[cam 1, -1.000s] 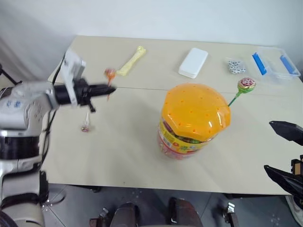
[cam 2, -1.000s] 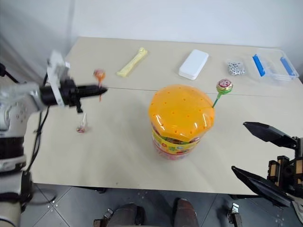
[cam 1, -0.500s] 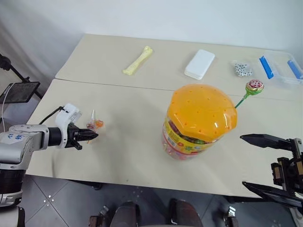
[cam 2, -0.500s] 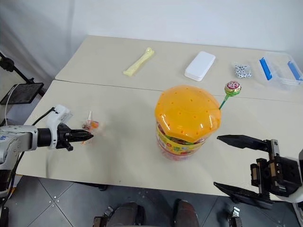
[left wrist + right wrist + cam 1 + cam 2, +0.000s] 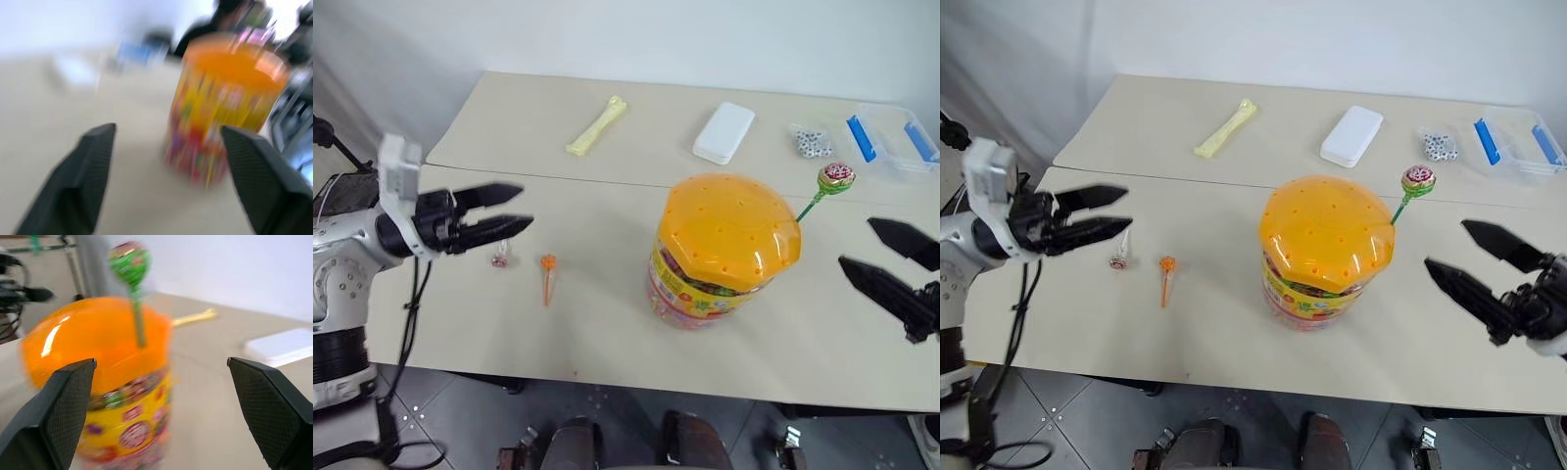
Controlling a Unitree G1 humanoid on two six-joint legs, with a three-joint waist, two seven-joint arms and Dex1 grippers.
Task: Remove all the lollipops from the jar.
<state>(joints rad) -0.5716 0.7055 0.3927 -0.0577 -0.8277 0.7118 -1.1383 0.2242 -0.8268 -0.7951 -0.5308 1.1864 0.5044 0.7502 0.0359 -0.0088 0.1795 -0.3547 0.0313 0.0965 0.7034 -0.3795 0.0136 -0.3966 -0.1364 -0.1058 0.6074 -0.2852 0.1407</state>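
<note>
While the jar (image 5: 724,253) stood upright near the middle of the table (image 5: 607,333), I saw one lollipop (image 5: 835,177) on a green stick poking up from the right side of its orange lid. Two more lay on the tabletop to the jar's left: an orange-stick lollipop (image 5: 548,266) and a white-stick lollipop (image 5: 499,259), close together. My left gripper (image 5: 509,211) hovered above them, jaws spread, empty. My right gripper (image 5: 876,253) hung spread wide beside the jar, holding nothing.

jar (image 5: 724,255) – upright, orange lid on | lollipops – one (image 5: 830,177) in lid, two (image 5: 547,264) (image 5: 499,259) on table
</note>
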